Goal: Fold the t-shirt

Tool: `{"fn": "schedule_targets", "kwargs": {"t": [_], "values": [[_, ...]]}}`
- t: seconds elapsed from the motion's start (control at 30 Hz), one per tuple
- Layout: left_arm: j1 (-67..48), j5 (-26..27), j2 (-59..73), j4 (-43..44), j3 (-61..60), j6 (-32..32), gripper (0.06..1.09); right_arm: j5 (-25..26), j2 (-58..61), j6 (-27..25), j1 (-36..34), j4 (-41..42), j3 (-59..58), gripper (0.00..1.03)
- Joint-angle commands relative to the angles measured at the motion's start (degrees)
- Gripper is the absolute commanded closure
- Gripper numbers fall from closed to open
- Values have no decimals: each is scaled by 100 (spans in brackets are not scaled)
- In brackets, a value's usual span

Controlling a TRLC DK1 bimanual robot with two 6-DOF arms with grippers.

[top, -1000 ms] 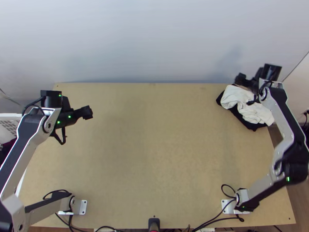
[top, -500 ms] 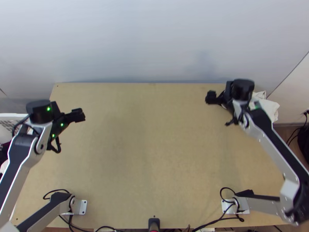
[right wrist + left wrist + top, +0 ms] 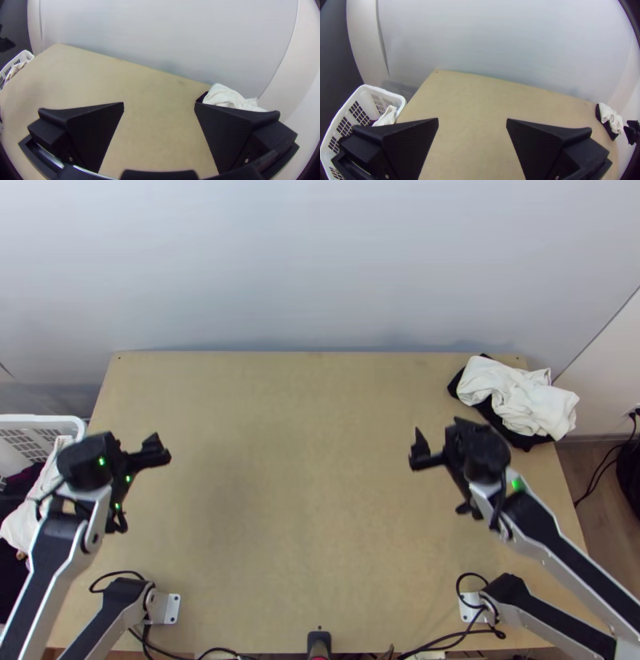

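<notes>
The white cloth (image 3: 524,400) (t-shirt or not, I cannot tell) lies bunched on something black (image 3: 522,441) at the worktop's (image 3: 320,500) far right corner. My right end effector (image 3: 416,448) and left end effector (image 3: 162,450) hold nothing, fingers wide apart; a white basket (image 3: 44,419) stands at left.

Can't make out any readable text, label, brand, number or sign, in top view or in either wrist view.
</notes>
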Motion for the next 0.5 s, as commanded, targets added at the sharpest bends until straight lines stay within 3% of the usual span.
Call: {"fn": "schedule_targets", "kwargs": {"t": [0.0,0.2,0.47], "values": [[19,-173,-811,665,-1273,511,10,186,-949,-311,264,715,-1406,4],[98,-437,-1233,2167,-2249,1135,10,186,-1749,-821,273,1717,-2470,4],[63,-419,-1049,3275,-3040,1126,10,186,-2048,-540,-220,2209,-3067,4]]}}
